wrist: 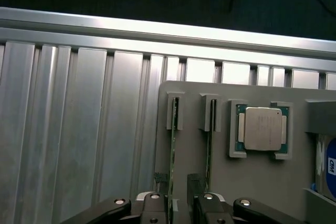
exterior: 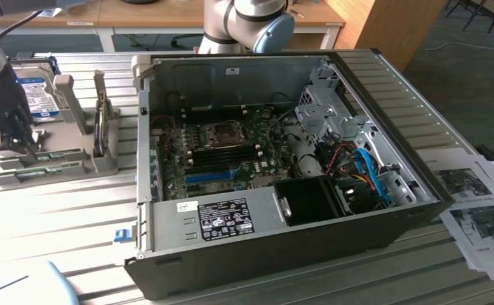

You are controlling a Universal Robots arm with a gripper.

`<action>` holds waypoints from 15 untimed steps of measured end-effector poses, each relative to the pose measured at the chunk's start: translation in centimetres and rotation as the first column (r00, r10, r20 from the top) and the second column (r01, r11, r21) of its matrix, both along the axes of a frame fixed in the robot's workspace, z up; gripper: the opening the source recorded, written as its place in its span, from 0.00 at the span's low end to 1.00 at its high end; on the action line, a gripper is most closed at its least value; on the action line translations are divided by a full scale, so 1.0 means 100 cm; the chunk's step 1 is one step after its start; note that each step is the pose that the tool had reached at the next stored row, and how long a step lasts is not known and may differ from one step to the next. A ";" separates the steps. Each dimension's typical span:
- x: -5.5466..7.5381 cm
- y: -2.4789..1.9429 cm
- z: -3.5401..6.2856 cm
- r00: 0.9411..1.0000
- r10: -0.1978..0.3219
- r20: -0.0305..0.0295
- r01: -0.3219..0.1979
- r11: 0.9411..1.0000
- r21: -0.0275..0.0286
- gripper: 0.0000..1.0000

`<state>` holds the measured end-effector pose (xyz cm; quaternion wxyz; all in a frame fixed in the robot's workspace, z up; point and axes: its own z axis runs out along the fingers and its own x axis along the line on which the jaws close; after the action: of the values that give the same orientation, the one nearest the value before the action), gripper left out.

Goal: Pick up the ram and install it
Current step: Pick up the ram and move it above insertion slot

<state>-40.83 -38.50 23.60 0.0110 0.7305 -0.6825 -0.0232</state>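
Two green ram sticks stand on edge in a grey holder [wrist: 252,182], one ram [wrist: 173,150] and a second ram [wrist: 210,145] beside it. My gripper [wrist: 181,209] is open and hangs low over the holder. The first stick runs into the gap between the fingers [wrist: 152,208], close to one of them. In the exterior view, the black gripper [exterior: 20,141] sits at the left, just above the ram sticks [exterior: 48,155] in the grey holder [exterior: 94,162]. The open computer case [exterior: 272,254] shows the motherboard's black memory slots [exterior: 226,152].
A processor chip [wrist: 262,128] lies in a pocket of the holder beside the sticks. A silver, blue-labelled hard drive [exterior: 37,95] stands upright behind the holder. A blue slot [exterior: 209,178] lies near the memory slots. Printed papers [exterior: 480,210] lie at the exterior view's right.
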 end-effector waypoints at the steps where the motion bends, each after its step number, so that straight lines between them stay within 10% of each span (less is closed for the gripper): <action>1: 0.000 -0.0009 0.0000 1.000 0.000 0.000 0.000 1.000 0.000 0.28; 15: 0.000 -0.0043 -0.0025 1.000 0.000 0.000 0.000 1.000 0.000 0.28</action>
<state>-40.84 -38.93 23.35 0.0110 0.7304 -0.6825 -0.0231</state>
